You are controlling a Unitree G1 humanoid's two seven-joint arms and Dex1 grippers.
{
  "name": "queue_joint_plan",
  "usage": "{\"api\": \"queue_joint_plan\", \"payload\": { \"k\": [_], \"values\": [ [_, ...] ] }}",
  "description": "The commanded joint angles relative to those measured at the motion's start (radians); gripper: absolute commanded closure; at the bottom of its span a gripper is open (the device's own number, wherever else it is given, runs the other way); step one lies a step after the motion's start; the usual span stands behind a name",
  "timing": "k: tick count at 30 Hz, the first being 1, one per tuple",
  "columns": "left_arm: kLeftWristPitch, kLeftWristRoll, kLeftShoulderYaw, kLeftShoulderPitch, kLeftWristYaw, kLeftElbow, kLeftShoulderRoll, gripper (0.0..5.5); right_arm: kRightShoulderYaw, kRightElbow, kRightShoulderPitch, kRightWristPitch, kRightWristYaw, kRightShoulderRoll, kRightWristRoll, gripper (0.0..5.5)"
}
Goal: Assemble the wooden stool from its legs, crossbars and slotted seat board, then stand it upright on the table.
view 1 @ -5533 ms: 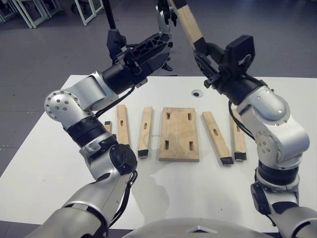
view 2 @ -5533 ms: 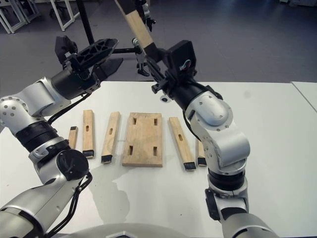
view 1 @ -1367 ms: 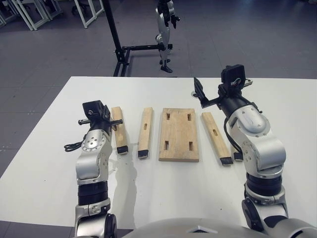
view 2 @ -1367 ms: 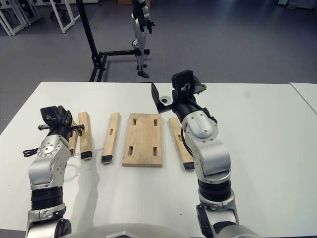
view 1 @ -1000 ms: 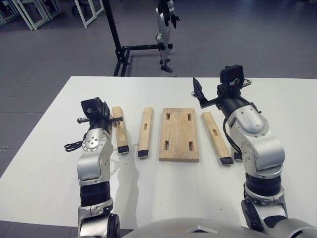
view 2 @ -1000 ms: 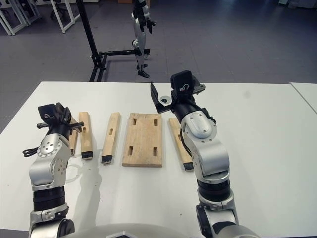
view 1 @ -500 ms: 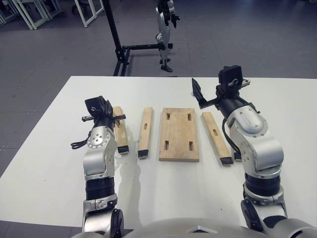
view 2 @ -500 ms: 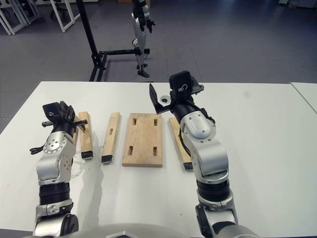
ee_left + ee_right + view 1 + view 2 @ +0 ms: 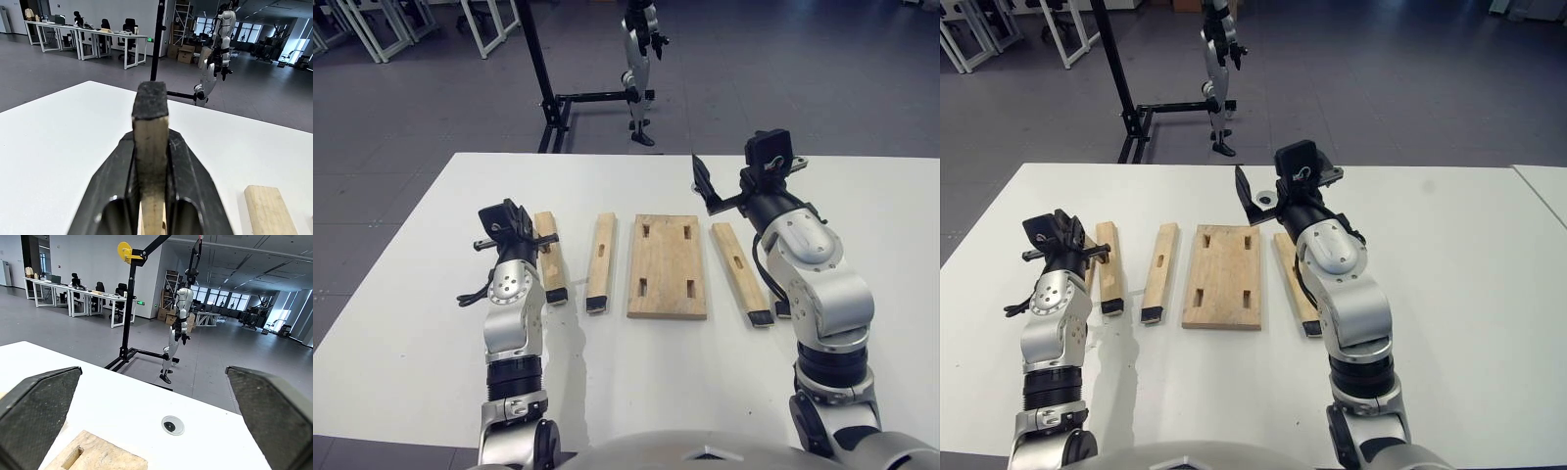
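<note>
Showing assembly not begun: left fingers (image 9: pixel 111 182) clamp one crossbar (image 9: pixel 150 128), right fingers (image 9: pixel 39 404) spread empty; seat board (image 9: pixel 667 264) lies bare between them, parts unjoined.

One slotted seat board (image 9: pixel 667 264), four slots. Six black-tipped wooden bars. Five flat on worktop (image 9: pixel 636 372): short bar behind left pincer, outer left bar (image 9: pixel 549 257), inner left bar (image 9: pixel 600 260), inner right bar (image 9: pixel 739 271), outer right bar (image 9: pixel 783 305), partly hidden behind arm. Sixth bar (image 9: pixel 150 161) clamped in left pincer (image 9: pixel 150 139). One grommet (image 9: pixel 170 425) in worktop.
</note>
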Motion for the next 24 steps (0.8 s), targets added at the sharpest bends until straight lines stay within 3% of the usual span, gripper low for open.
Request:
{"api": "queue_joint_plan", "payload": {
  "k": [1,10,24],
  "values": [
    [0.087,-0.026,-0.003,0.000,0.014,-0.036,-0.026,5.07,-0.003,0.000,-0.007,-0.003,0.005,-0.002,-0.005,0.01],
    [0.150,-0.022,-0.011,-0.054,0.023,-0.126,-0.026,5.07,0.000,0.005,-0.008,-0.007,0.003,0.002,-0.008,0.01],
    [0.087,0.009,0.000,0.036,0.027,-0.006,-0.049,5.07,0.002,-0.004,-0.006,-0.003,0.002,0.003,-0.009,0.01]
  ]
}}
